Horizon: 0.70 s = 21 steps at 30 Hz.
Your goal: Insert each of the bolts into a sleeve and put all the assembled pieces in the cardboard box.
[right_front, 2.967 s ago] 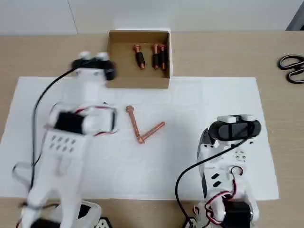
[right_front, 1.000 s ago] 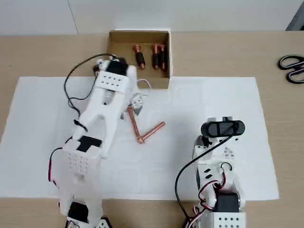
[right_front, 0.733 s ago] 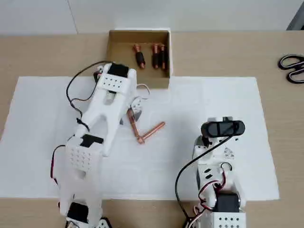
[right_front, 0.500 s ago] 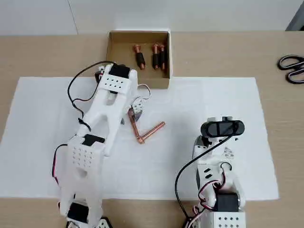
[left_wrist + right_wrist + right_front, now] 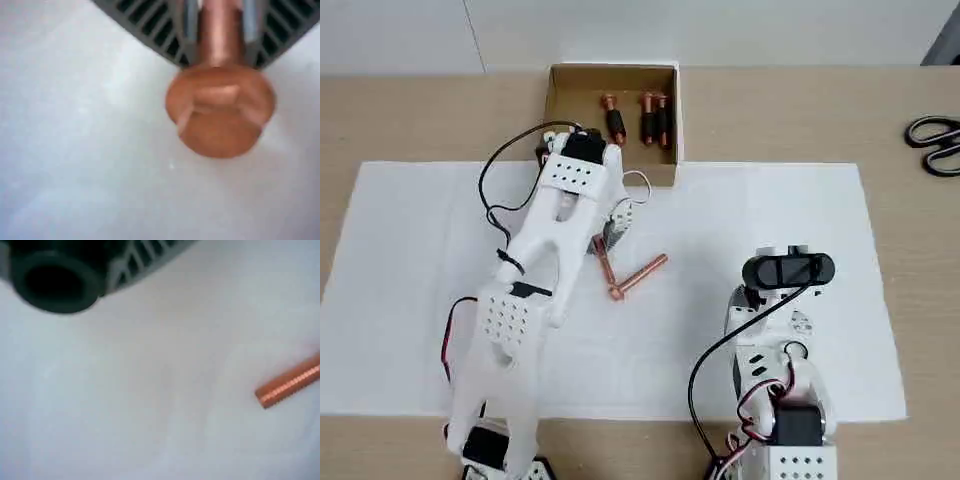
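Bolt [image 5: 220, 112] pinched by left gripper [image 5: 220, 50] shows its head up close, while right gripper [image 5: 70, 262] clasps a black sleeve [image 5: 52, 285].

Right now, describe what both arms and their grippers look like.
Both arms have white shells. The left arm bears perforated panels and a looping black cable; the right arm shows black and red wires and a black oval cap. The left gripper and right gripper have dark grey ribbed fingers.
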Available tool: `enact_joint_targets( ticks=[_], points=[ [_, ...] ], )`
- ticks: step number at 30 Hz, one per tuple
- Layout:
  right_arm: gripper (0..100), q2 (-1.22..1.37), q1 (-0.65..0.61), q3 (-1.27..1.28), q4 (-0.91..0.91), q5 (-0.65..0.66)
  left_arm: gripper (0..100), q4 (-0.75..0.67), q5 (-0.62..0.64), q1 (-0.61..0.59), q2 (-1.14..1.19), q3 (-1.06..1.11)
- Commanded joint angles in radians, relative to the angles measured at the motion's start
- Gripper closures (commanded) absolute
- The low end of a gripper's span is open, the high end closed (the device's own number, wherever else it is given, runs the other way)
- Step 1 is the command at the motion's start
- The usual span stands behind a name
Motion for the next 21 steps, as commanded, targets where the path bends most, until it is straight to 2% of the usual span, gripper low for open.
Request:
enact_joint_targets(
  ticks=[1, 5, 9, 12, 16, 21],
  points=[
    [99.5, -0.015, 0.001, -0.011, -0.022, 0.000, 99, -0.014, -0.006, -0.005, -0.023, -0.186],
    [99.5, -0.015, 0.001, -0.035, -0.030, 0.000, 99, 0.029, -0.006, 0.000, -0.055, -0.341],
    [99.5, -0.016, 0.001, -0.095, -0.031, -0.006, 99, 0.031, -0.052, 0.006, -0.103, -0.371],
    [99.4, -0.016, 0.001, -0.164, -0.038, -0.008, 99, 0.031, -0.117, 0.043, -0.164, -0.341],
    [99.4, -0.016, -0.001, -0.195, -0.156, -0.005, 99, 0.031, -0.169, 0.103, -0.311, -0.280],
    [99.3, -0.016, -0.068, -0.187, -0.274, 0.000, 99, 0.031, -0.201, 0.169, -0.546, -0.139]
  ],
)
